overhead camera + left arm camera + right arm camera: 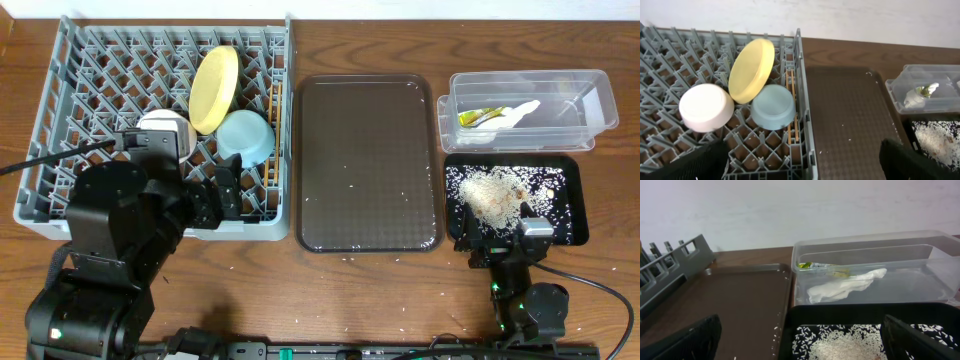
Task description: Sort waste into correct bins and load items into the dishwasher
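The grey dish rack (70, 90) holds the yellow plate (214, 88) on edge, the light blue bowl (246, 136) upside down, the white bowl (165, 128) upside down and the chopsticks (274, 120) along its right side. They also show in the left wrist view: plate (752, 70), blue bowl (772, 106), white bowl (706, 107), chopsticks (792, 100). The clear tub (525, 110) holds the white napkin (845, 287) and yellow-green wrapper (478, 117). The black tray (570, 200) holds rice (493, 195). My left gripper (215, 195) is open and empty over the rack's front right. My right gripper (505, 242) is open and empty at the black tray's front edge. The small white cup is out of view.
A dark brown serving tray (365, 160) lies between rack and bins, with a few stray rice grains on it. More grains dot the wooden table (350, 300) in front. The right arm's cable (600, 290) curls at the front right.
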You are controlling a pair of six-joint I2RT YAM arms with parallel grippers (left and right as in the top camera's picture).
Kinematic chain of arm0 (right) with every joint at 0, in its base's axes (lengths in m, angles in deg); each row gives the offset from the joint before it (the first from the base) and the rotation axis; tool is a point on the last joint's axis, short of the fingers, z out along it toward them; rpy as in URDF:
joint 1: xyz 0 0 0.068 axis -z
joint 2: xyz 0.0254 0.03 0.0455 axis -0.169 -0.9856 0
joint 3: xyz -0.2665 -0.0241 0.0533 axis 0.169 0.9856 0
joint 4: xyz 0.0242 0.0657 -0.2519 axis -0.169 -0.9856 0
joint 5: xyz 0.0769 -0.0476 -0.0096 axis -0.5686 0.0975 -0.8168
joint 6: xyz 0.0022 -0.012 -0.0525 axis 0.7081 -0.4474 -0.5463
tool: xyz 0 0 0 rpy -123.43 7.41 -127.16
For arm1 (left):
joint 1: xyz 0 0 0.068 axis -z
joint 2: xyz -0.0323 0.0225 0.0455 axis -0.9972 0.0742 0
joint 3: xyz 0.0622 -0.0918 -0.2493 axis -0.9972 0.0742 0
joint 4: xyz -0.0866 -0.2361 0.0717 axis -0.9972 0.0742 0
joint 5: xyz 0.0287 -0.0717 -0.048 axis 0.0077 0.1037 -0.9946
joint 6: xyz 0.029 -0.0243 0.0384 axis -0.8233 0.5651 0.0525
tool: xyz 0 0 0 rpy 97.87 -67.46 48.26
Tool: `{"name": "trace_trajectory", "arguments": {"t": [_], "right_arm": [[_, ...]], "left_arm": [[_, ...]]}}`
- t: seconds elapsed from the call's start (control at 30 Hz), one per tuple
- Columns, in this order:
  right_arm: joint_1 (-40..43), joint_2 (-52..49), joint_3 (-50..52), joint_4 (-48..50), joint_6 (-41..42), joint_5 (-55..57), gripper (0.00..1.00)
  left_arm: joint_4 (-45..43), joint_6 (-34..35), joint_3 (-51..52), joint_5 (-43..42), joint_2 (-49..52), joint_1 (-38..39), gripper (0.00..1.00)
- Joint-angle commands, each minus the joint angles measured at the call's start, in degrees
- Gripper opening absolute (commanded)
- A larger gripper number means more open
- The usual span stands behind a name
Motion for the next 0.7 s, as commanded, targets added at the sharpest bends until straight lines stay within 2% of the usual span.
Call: {"name": "trace_trajectory", "arguments": {"t": [0.0,0.13,0.27,0.5,0.67], "right_arm": [[0.3,0.3,0.1,-0.2,-0.2,0.3,0.99],[0.3,0.3,0.1,-0.2,-0.2,0.3,0.99],[0.3,0.3,0.1,-0.2,-0.2,0.3,0.99],[0.3,0.3,0.1,-0.2,-0.2,0.3,0.99],[0.3,0.3,0.1,-0.2,-0.2,0.3,0.99]], "left_arm": [[0.1,-1.2,1.4,1.3,-2.2,-2.1,0.97],[-11.2,3.3,11.1,1.1,-8.4,-7.6,0.97],[-26.0,7.5,26.9,1.2,-17.4,-10.2,0.97],[-44.3,7.4,47.9,2.3,-32.4,-10.4,0.97],[-51.4,7.4,58.9,3.8,-41.0,-10.4,0.97]]}}
